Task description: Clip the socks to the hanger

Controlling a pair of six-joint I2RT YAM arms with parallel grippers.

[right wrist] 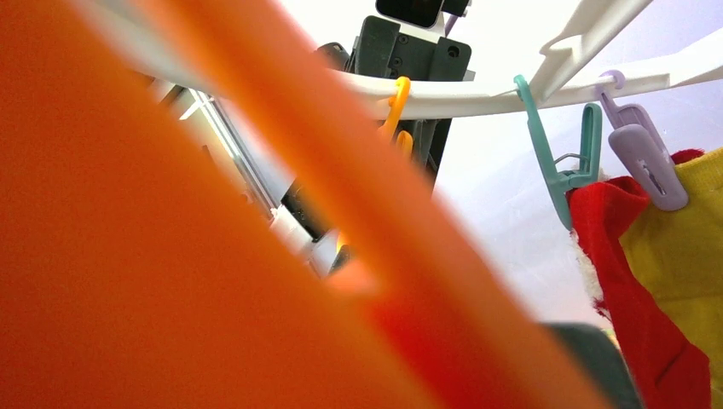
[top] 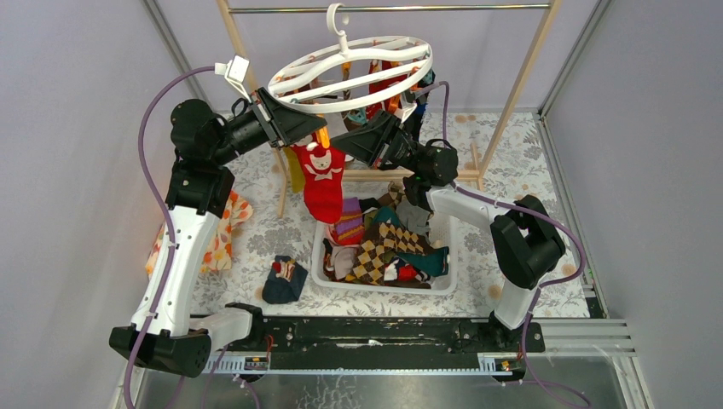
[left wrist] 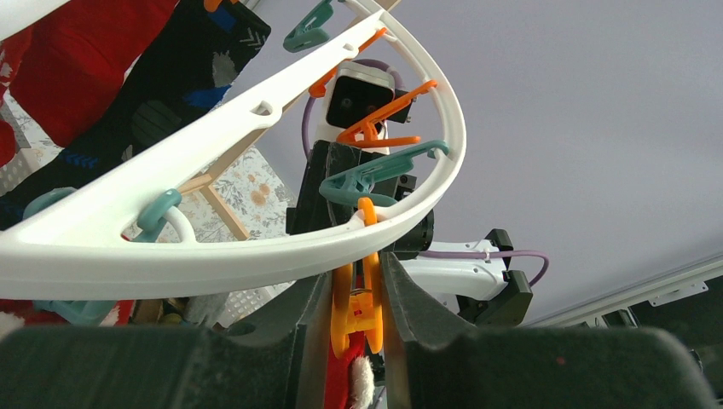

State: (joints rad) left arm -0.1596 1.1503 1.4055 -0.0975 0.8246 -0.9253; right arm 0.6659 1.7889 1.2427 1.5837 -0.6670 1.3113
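Top external view has the white hanger (top: 349,72) up at the top centre, hooked on the metal rod (top: 426,8) of the wooden rack (top: 511,94), with both arms crowded in right under its ring. The left gripper (top: 317,135) is clamped on an orange clip (top: 323,136) at the ring's near edge, and a red sock (top: 324,183) with a white animal face hangs straight down from there. The right gripper (top: 345,141) sits just beside it, coming in from the right with its fingers pressed together; can't tell if anything's pinched between them. Below, in the middle of the frame, a white basket (top: 384,288) holds the rest of the socks (top: 384,243) in a heap, argyle and striped ones on top. One dark sock (top: 284,279) lies on the worktop (top: 511,170) just left of the basket, and a flowered cloth (top: 223,234) pokes out behind the left arm. Right wrist view is mostly useless: an orange blur (right wrist: 213,256) right up against the lens blocks the left and middle, so you only get a teal clip (right wrist: 563,162), a lilac clip (right wrist: 644,153) and red and yellow fabric at the far right.
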